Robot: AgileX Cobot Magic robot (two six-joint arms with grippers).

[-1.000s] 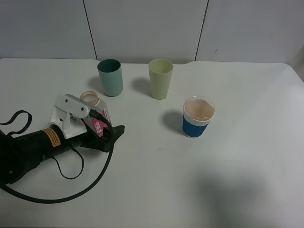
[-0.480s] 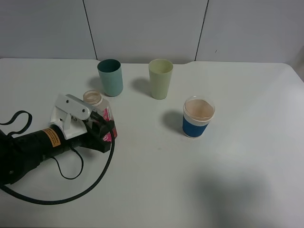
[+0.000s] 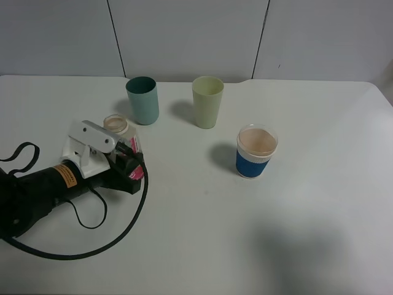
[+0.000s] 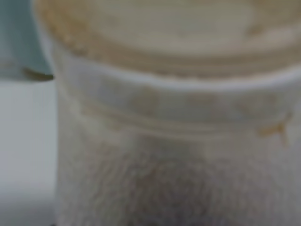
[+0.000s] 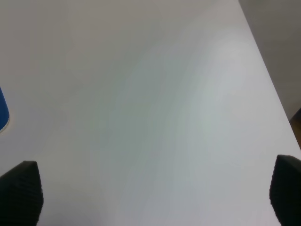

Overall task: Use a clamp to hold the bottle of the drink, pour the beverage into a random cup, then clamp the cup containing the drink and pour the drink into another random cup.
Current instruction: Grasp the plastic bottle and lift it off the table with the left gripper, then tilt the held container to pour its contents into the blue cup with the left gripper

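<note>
Since one second earlier, the left gripper [image 3: 130, 165] had closed its jaws, which before stood wide around the bottle [image 3: 115, 124], and the bottle had shifted a little toward the left edge of the table [image 3: 319, 233]. Now the jaws held the bottle by its body, at the pink-red label, and the round neck stood out above them. The bottle was upright on the table, near the teal tumbler [image 3: 143, 99] but apart from it. In the left wrist view the bottle [image 4: 164, 113] filled nearly the whole picture, blurred; its jaws could not be seen there. A black cable [image 3: 104, 243] lay in a loop beside the arm.

The right gripper [image 5: 153, 200] hung over bare table with its jaws wide apart and nothing between them; only the two black fingertips [image 5: 19, 194] showed. The blue-banded cup [image 3: 256, 161] stood right of the middle, with brown beverage [image 3: 256, 140] inside. The yellow-green tumbler [image 3: 207, 102] stood further back, beside the teal one.
</note>
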